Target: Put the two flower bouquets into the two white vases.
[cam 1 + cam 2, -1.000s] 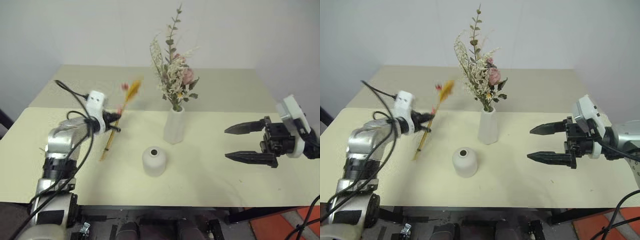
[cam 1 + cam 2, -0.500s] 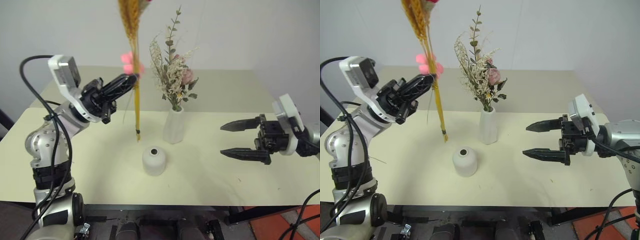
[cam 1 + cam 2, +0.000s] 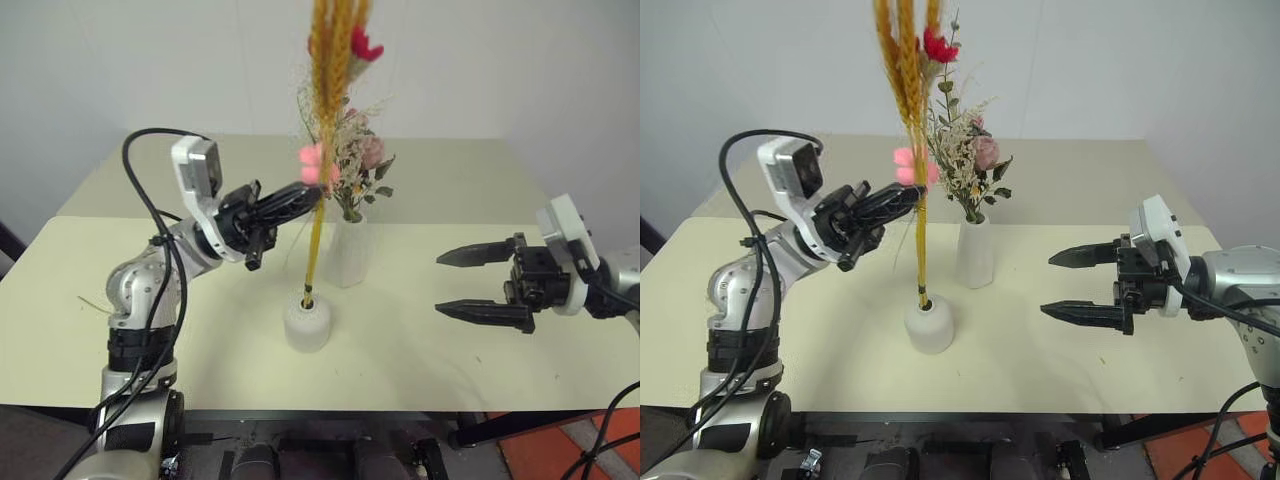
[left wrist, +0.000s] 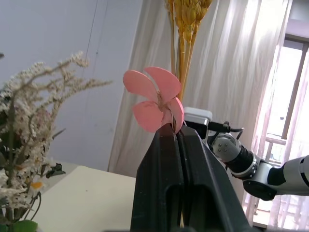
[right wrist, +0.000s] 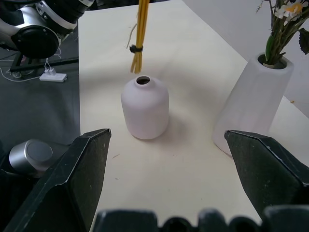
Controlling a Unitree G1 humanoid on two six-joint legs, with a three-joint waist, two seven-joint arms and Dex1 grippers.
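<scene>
I am pinching the wheat bundle [image 3: 318, 190] in my left gripper [image 3: 300, 194], fingers clenched tight on the thin golden stems just under the small pink flower [image 4: 153, 105], so the bunch is hanging nearly upright with its tied stem ends hovering just above, not yet inside, the small top hole of the squat vase [image 5: 144, 109]. I am judging this bundle to be very light and rather stiff along its length, but brittle: the dry stalks would probably snap or shed if squeezed harder or bent against the rim, and the long top-heavy heads with the red bloom [image 3: 938, 46] will likely sway with any quick wrist motion. Holding it mid-stem, above the binding and below the blossoms, seems the right place, since it is keeping the ends together for a narrow opening. The squat vase looks light enough to tip or skid on the table [image 3: 420, 330] if the stems catch its lip sideways. Just behind it, the tall vase [image 3: 976, 253] is already carrying the bushy bouquet [image 3: 965, 165], whose soft sprigs are crowding close to my wheat heads, so brushing them could tangle both. Over to the right, my right gripper [image 3: 474, 285] is hanging released, its fingers spread wide and holding nothing, level above the table and well apart from both vases.
</scene>
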